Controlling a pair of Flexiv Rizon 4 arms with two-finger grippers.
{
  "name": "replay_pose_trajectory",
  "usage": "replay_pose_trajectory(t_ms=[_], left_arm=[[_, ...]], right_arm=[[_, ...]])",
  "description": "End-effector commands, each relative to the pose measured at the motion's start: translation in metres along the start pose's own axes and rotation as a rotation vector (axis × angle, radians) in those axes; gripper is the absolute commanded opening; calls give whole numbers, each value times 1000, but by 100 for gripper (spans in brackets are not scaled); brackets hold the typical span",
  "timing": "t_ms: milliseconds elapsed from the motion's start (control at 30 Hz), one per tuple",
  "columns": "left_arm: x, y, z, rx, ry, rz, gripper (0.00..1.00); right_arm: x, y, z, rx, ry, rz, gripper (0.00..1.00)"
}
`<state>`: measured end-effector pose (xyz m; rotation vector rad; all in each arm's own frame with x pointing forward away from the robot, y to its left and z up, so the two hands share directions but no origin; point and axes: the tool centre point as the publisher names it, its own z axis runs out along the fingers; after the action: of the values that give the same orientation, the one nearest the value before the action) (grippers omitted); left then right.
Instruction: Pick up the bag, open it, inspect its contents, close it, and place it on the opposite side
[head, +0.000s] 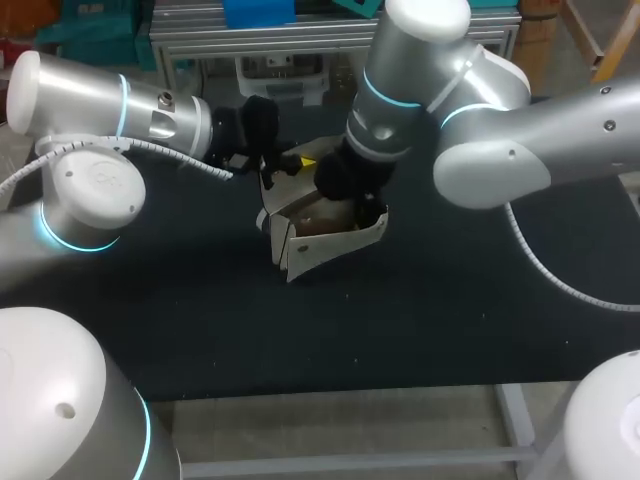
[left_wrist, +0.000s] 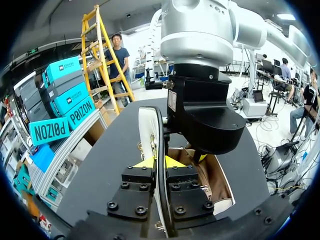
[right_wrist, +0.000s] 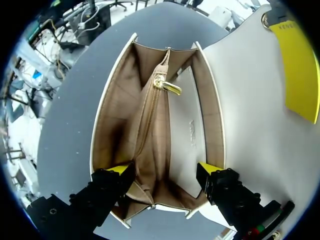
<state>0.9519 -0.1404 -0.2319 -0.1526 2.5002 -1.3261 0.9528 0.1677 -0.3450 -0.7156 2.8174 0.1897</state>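
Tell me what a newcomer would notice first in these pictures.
The cream bag gapes open at mid-table, showing its tan lining and gold zip pull. The left claw pinches the bag's flap upright. The right claw hangs over the bag's mouth with its fingers spread wide.

White bag (head: 308, 250) stands open mid-way on the dark table (head: 200, 330), flap (left_wrist: 146, 132) raised upright, tan lining, gold zip pull (right_wrist: 168, 86) inside.
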Motion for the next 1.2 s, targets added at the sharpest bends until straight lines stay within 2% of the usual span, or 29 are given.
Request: replay_pose_trajectory(t_ms=[33,633,667,700,733,1200], left_arm=[[6,-4,-1,7,0,5,0],[8,-7,-1,11,3,22,0],[8,-7,-1,10,4,23,0],[8,-7,-1,10,5,25,0],[8,-7,-1,9,6,26,0],[14,-11,1,-7,17,50,0]], right_arm=[[-4,-2,9,6,15,2,100],[-8,-2,3,14,-16,-2,98],[-8,-1,1,18,-30,0,40],[-9,-1,-1,18,-36,-1,5],[-9,-1,-4,23,-48,0,0],[-13,8,-49,45,-228,0,0]])
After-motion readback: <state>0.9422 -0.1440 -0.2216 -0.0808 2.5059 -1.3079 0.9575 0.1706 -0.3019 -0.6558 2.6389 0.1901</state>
